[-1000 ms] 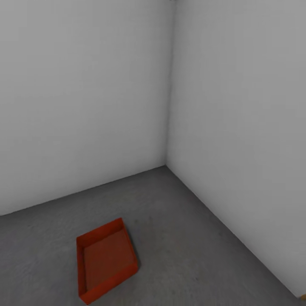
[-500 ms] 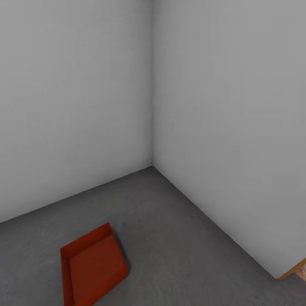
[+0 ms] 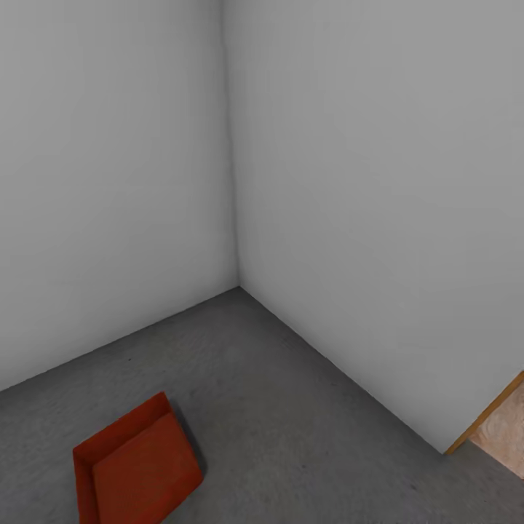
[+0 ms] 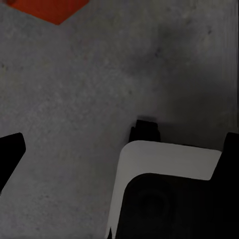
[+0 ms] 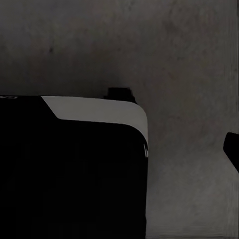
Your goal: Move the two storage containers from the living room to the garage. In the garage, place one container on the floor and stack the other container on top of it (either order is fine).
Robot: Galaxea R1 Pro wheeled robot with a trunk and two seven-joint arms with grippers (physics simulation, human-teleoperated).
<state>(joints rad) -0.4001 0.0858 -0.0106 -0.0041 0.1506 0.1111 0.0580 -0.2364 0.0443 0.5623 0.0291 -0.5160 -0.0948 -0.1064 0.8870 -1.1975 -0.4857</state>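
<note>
Grey concrete floor (image 3: 291, 407) bears one red-orange container (image 3: 135, 469).

No readable text, label, brand, number or sign is showing anywhere in these views.
</note>
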